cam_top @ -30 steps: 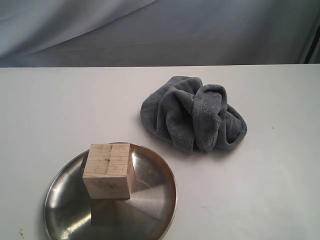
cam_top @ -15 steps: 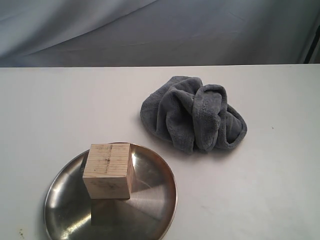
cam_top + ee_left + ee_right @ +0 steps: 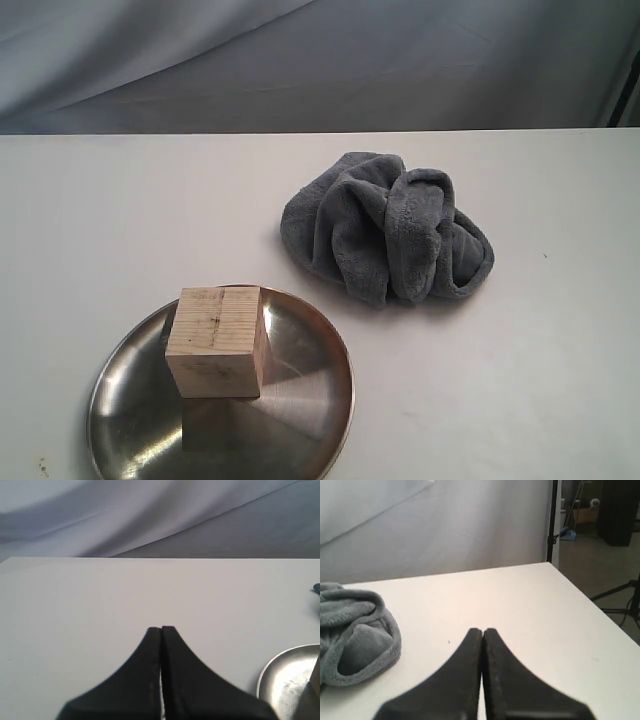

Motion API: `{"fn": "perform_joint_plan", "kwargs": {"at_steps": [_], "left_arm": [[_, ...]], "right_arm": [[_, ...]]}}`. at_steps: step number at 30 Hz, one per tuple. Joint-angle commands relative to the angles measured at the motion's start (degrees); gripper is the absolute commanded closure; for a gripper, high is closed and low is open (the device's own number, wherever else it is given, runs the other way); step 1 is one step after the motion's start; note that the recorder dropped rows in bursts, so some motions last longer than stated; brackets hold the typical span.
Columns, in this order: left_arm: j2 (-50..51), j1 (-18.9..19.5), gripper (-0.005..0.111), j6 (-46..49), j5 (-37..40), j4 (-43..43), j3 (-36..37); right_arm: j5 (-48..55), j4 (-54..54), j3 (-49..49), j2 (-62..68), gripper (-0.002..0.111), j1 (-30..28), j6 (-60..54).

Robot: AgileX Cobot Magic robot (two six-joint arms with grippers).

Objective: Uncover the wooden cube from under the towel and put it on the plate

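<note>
Exterior view shows me nothing has moved lately: cube [image 3: 215, 340] rests on plate [image 3: 315, 400], towel [image 3: 390, 230] heaped apart, left claw [image 3: 161, 629] and right claw [image 3: 483, 630] clenched empty, so I judge the task done.

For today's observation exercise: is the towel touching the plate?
Apart. The exterior view shows a strip of bare table between the towel and the plate, right up to its rim.
</note>
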Motion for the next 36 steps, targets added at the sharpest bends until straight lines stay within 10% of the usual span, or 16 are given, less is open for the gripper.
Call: {"fn": "perform_joint_plan", "kwargs": {"at_steps": [1,36], "left_arm": [[-0.2,-0.3,0.106,-0.2,-0.6,-0.3,0.0],[-0.2,-0.3,0.106,-0.2,-0.6,-0.3,0.0]], "right_arm": [[3.4,-6.7,0.2,-0.3,0.108,-0.4,5.3],[14.1,-8.5,0.2,-9.2,0.108,-0.2,6.0]]}}
